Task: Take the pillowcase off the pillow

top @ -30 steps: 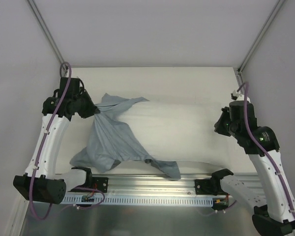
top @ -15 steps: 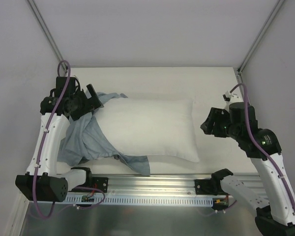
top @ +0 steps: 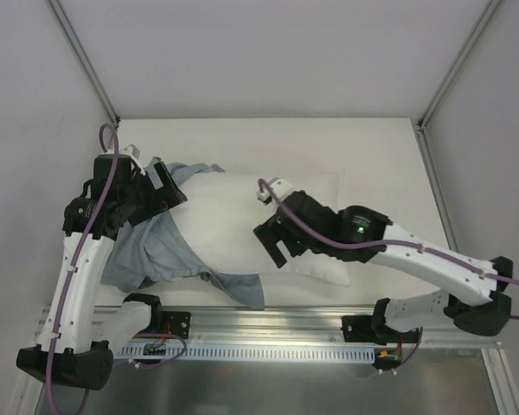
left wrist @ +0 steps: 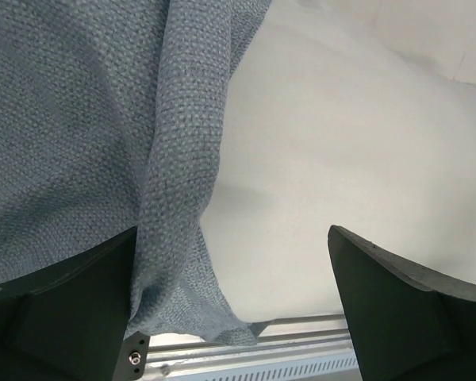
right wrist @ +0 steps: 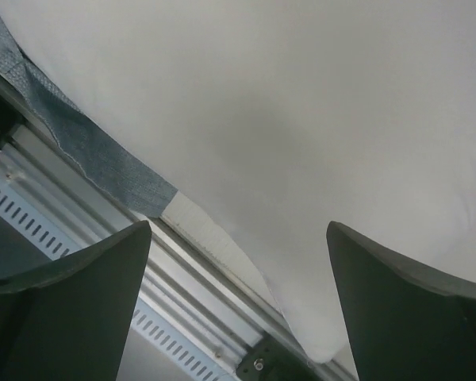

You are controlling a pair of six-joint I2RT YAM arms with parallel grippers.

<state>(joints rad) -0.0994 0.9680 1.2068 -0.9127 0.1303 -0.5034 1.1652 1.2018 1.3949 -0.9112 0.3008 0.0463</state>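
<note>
Limp blue-grey fabric pillowcase (top: pixel 151 251) bunches at the plump white pillow's (top: pixel 233 203) left end, nearest the left fingers (left wrist: pixel 404 309) — spread, empty; right fingers (right wrist: pixel 63 302), likewise spread, hover mid-pillow.

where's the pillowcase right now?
Top view: the pillowcase lies bunched at left, against the pillow's left end by the left pincer, with one strip running along the pillow's near edge.

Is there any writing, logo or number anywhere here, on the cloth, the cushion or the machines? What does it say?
No text can be read in any view.
The pillowcase: plain weave, no label showing.
The pillow: plain white, no tag showing.
The small electronics board on the metal rail: any markings are too small to read.
</note>
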